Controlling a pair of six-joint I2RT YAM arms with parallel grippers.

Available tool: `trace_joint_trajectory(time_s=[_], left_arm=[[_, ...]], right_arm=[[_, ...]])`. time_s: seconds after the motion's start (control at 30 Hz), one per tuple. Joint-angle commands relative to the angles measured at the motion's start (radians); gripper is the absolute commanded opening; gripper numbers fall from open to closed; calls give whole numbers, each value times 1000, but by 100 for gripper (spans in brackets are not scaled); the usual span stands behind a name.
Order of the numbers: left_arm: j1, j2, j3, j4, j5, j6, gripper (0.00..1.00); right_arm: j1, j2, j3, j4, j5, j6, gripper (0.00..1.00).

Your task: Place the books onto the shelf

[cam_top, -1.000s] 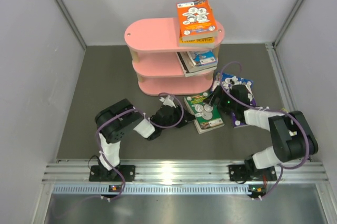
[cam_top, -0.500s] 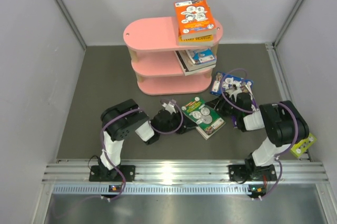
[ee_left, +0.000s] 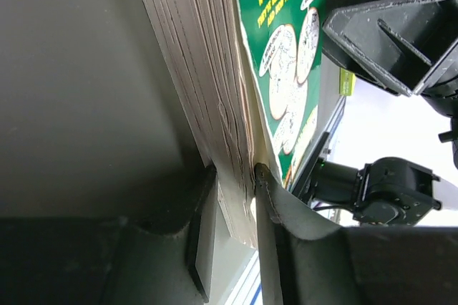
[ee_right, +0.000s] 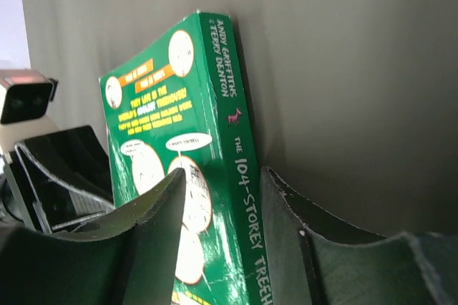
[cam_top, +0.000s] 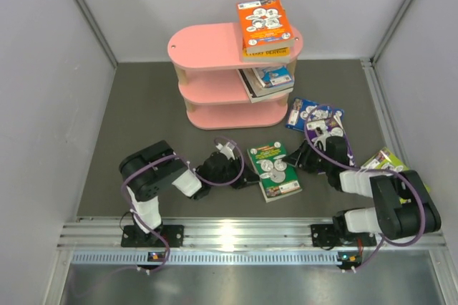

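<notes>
Left claw (ee_left: 235,176): drawn in to a narrow gap and pinching the green book (cam_top: 274,170) across its page block, with one jaw on the cover side and one on the back. In the overhead view this grip is at the book's 9 o'clock edge.

Right claw (ee_right: 224,176): also drawn in, clamping the same book across its thickness at the spine. One jaw lies on the front cover and the other against the back. In the overhead view it sits at the book's 2 o'clock corner, so the two claws face each other with the book between them.

Table (cam_top: 143,119): dark grey surface.

Shelf (cam_top: 207,46): pink, with three oval tiers. It stands at 12 o'clock from the green book, well apart from it.

Orange book (cam_top: 265,22): lies flat at the right end of the top tier, on top of a yellow-spined book (cam_top: 270,51).

Middle-tier stack (cam_top: 270,79): books lying flat at the right end of the middle tier.

Green book: cover facing up, on the near half of the table. Whether it rests on the table or is raised cannot be told.

Navy book (cam_top: 315,114): flat on the table at 1 o'clock from the green book, near the shelf's lower right end.

Lime book (cam_top: 386,158): at 3 o'clock from the green book, partly hidden by the right arm (cam_top: 397,208).
</notes>
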Motion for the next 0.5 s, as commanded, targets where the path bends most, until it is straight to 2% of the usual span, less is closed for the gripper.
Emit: trace_joint_trajectory(time_s=[0.0, 0.03, 0.23, 0.3, 0.4, 0.47], left_arm=[[9, 44, 13, -187, -181, 102, 3], [6, 50, 21, -183, -176, 102, 0], [-1, 98, 27, -60, -149, 83, 0], [-1, 96, -7, 61, -138, 74, 0], [7, 95, -54, 214, -98, 50, 0], [9, 86, -56, 212, -84, 40, 0]], right_arm=[[69, -18, -73, -135, -349, 53, 45], [69, -25, -84, -126, -375, 53, 44], [71, -103, -141, -75, -510, 76, 46], [71, -155, -151, -87, -542, 69, 49], [71, -247, -158, -216, -560, 4, 52], [69, -323, -162, -304, -518, -31, 49]])
